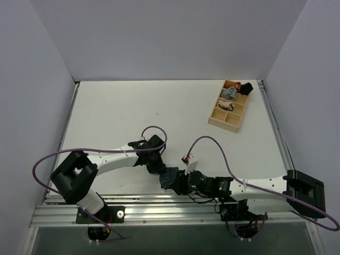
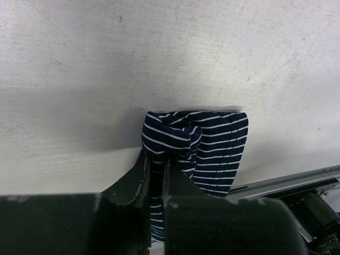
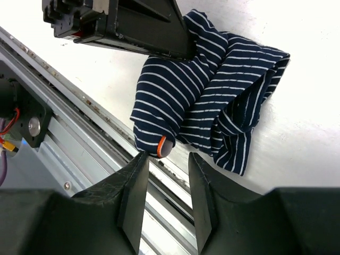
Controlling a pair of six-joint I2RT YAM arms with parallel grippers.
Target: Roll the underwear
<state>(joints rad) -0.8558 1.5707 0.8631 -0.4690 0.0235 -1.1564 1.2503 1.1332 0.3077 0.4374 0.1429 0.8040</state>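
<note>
The underwear [image 1: 169, 177] is a navy pinstriped bundle at the table's near edge, between both grippers. In the left wrist view the underwear [image 2: 212, 143] is partly rolled, and my left gripper [image 2: 157, 159] is shut on a fold of it. In the right wrist view the underwear [image 3: 207, 95] lies bunched with a reddish waistband edge [image 3: 160, 146] at its near corner. My right gripper [image 3: 167, 159] is open, its fingertips just short of that corner, holding nothing. The left gripper's black body [image 3: 133, 26] shows at the top of that view.
A wooden compartment tray [image 1: 220, 121] with small rolled garments [image 1: 234, 90] stands at the back right. The metal rail [image 1: 159, 204] of the near table edge runs right beside the underwear. Purple cables [image 1: 212, 143] loop over the arms. Walls close in the table on three sides.
</note>
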